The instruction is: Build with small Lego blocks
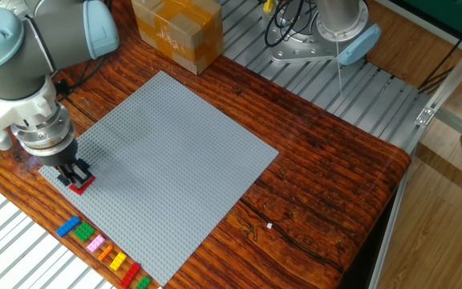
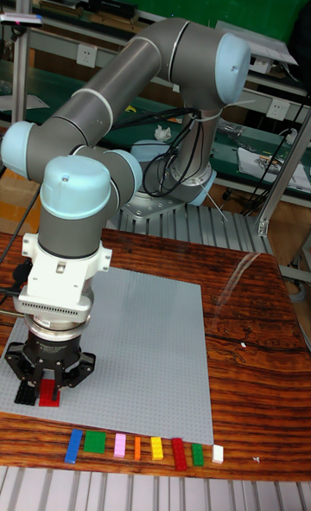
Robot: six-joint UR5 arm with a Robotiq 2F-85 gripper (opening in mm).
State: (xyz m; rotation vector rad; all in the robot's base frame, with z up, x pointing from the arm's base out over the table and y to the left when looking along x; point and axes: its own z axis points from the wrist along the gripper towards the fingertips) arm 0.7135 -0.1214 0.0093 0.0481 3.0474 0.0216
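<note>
Arm's folded over and pointing straight down, gripper (image 1: pixel 76 174) clamped on a red brick (image 1: pixel 79 185) at the baseplate (image 1: pixel 175 152) corner, spare bricks (image 2: pixel 138 448) lined up nearby.

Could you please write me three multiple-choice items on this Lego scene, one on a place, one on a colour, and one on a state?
1. Where does the cardboard box stand?
A. On the baseplate
B. On the wooden table beyond the baseplate's far corner
C. Among the loose bricks

2. What colour is the brick at the hand?
A. Red
B. Yellow
C. White

3. How is the red brick placed?
A. Lifted high in the air
B. Down at the grey baseplate, near its corner
C. Lying in the row of loose bricks

Answers: 1 B, the box stands off the plate on wood; 2 A, red shows under the fingers; 3 B, it sits at plate level.
</note>
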